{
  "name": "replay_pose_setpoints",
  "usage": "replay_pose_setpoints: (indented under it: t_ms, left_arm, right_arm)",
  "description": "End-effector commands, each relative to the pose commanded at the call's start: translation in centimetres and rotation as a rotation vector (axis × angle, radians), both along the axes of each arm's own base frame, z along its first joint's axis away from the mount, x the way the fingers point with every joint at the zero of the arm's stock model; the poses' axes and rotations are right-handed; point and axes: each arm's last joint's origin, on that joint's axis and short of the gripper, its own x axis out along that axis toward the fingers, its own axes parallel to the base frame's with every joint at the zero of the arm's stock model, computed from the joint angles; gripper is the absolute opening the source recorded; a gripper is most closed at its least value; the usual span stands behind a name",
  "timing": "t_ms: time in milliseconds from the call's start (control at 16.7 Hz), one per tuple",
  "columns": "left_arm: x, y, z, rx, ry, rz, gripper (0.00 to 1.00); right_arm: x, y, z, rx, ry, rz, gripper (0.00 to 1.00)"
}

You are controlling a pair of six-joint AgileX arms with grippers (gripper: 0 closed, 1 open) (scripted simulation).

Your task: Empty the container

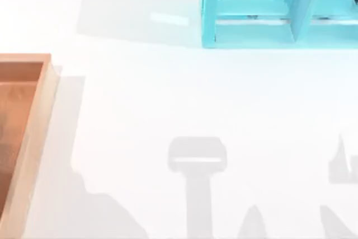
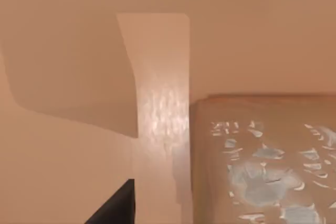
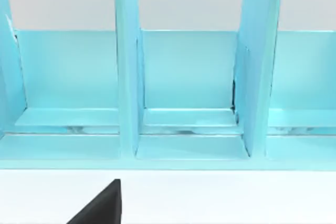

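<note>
The container [image 1: 34, 132], a shallow wooden tray with a light tan rim and an orange-brown floor, lies at the table's left edge, and the picture cuts most of it off. The left wrist view is very close to the container [image 2: 262, 166], showing tan wood and a glossy floor with pale reflections. A dark piece of my left gripper [image 2: 113, 209] pokes in at that view's edge. In the right wrist view a dark piece of my right gripper [image 3: 100, 207] sits over the white table, facing the cabinet.
A turquoise shelf-like cabinet [image 1: 251, 32] stands at the back right, and its open compartments [image 3: 189, 77] face the right wrist camera. Grey arm shadows [image 1: 197, 160] fall on the white table at the front middle and right.
</note>
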Motion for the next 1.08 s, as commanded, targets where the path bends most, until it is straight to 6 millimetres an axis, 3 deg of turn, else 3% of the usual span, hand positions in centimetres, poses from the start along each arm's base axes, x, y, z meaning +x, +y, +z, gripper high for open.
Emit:
replay_pose_setpoints:
  t_ms: [600,1080]
  left_arm:
    - [0.00,0.00,0.00,0.000,0.000,0.000,0.02]
    - [0.00,0.00,0.00,0.000,0.000,0.000,0.00]
  right_arm:
    - [0.00,0.00,0.00,0.000,0.000,0.000,1.00]
    - [0.00,0.00,0.00,0.000,0.000,0.000,1.00]
